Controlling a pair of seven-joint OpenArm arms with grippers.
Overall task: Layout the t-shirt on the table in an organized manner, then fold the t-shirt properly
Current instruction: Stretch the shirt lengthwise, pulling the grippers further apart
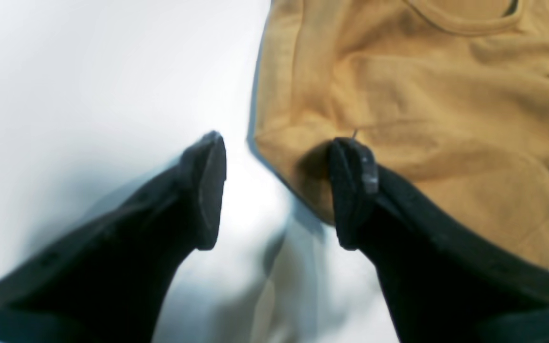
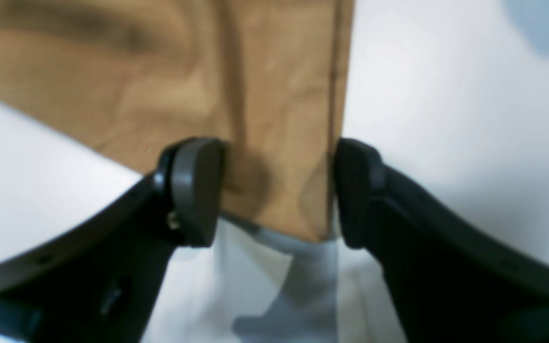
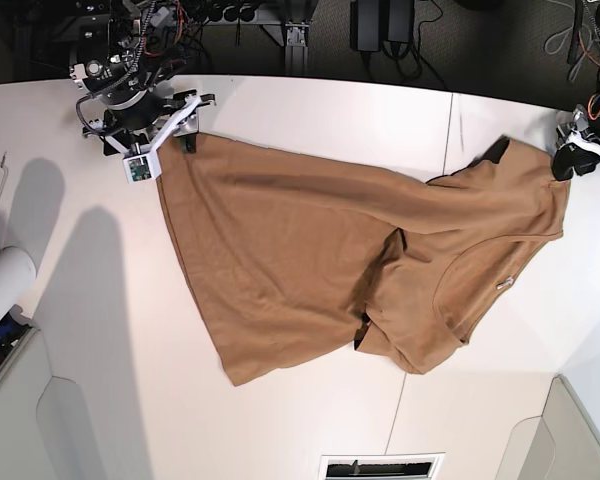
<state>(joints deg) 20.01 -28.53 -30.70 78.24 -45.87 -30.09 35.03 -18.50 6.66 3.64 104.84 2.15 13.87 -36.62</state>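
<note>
The tan-brown t-shirt [image 3: 280,250] lies spread but wrinkled across the white table [image 3: 310,110], with its neckline [image 3: 480,290] facing the near right. My right gripper [image 3: 187,140] is at the shirt's far-left corner. In the right wrist view its jaws are open [image 2: 277,190], with the flat corner of the shirt [image 2: 255,95] between them. My left gripper [image 3: 565,160] is at the shirt's far-right end. In the left wrist view it is open [image 1: 279,190], straddling the shirt's edge [image 1: 422,119], with one finger over the cloth and one over bare table [image 1: 88,71].
A white roll [image 3: 0,285] lies at the left edge. Light grey moulded panels sit at the near-left [image 3: 50,420] and near-right [image 3: 570,430] corners. A vent [image 3: 380,467] is at the front edge. A dark seam [image 3: 448,130] crosses the table.
</note>
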